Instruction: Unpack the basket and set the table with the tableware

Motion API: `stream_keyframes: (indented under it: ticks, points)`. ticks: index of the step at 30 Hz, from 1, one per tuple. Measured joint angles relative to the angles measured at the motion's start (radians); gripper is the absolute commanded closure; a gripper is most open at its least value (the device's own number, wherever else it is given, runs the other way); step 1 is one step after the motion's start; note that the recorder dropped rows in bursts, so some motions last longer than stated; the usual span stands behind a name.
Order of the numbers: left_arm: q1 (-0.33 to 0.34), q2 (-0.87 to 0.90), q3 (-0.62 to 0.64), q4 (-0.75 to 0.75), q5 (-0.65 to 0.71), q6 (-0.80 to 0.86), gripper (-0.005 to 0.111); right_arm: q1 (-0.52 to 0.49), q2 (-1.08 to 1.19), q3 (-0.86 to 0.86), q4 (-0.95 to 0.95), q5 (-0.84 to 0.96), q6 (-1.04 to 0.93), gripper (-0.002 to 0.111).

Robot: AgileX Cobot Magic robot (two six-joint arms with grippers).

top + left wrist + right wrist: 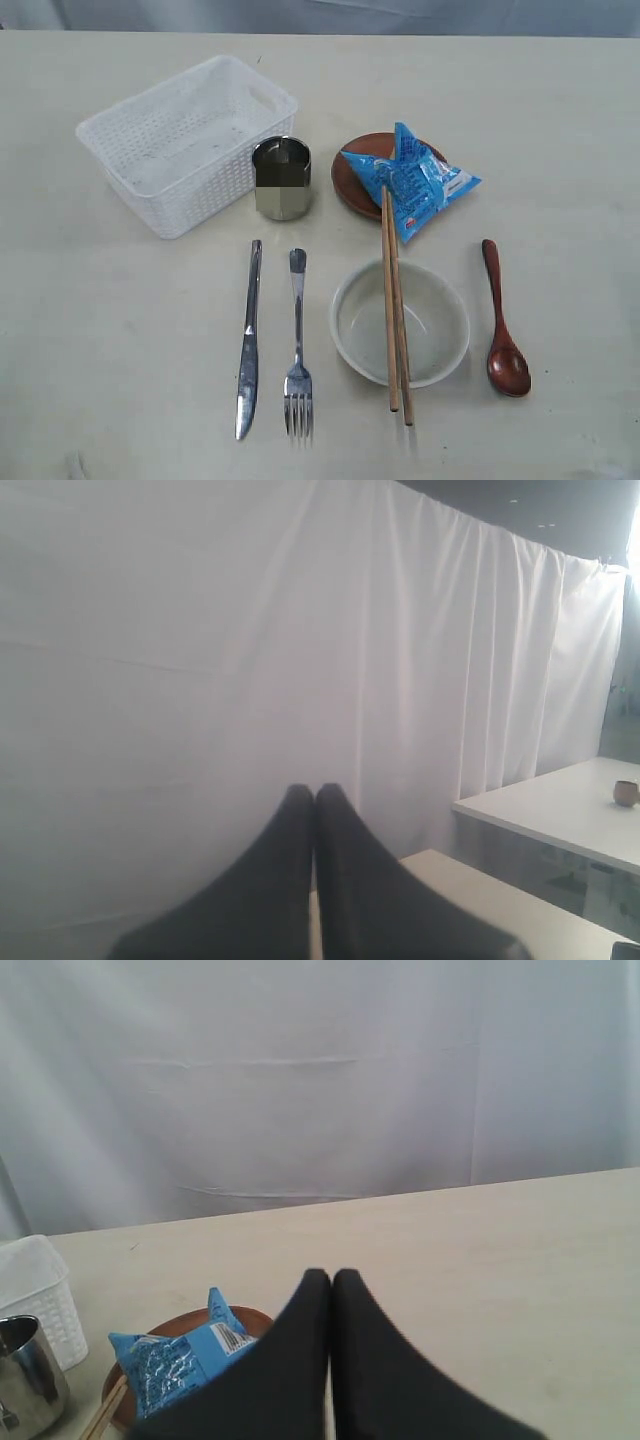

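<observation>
The white basket [185,140] stands on the table [560,150] at the back left with nothing in it. A steel cup [281,178] stands beside its right corner. In front lie the knife [248,340] and fork [298,345], the off-white bowl [400,322] with two chopsticks [396,300] across it, and a wooden spoon [503,325]. The brown plate [355,180] carries a blue snack packet [418,180]. Neither arm appears in the exterior view. My left gripper [315,790] is shut and faces a curtain. My right gripper [331,1275] is shut, raised near the plate [190,1325] and packet [180,1358].
A white curtain [250,630] hangs behind the table. In the left wrist view a second table [560,805] with a small cup [625,793] stands farther off. The basket's corner [40,1285] and the steel cup [25,1375] show in the right wrist view.
</observation>
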Motion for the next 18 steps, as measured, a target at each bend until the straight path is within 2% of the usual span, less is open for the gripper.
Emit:
stream_keyframes:
  ticks: [2,5,18]
  points:
    - [0.000,0.000,0.000,0.000,0.000,0.000,0.107,0.000,0.000,0.000,-0.011,0.006,0.004,0.108]
    - [0.000,0.000,0.000,0.000,0.000,0.000,0.107,0.000,0.000,0.000,-0.135,0.008,0.102,0.108]
    - [0.000,0.000,0.000,0.000,0.000,0.000,0.107,0.000,0.000,0.000,-0.108,0.025,0.128,0.108]
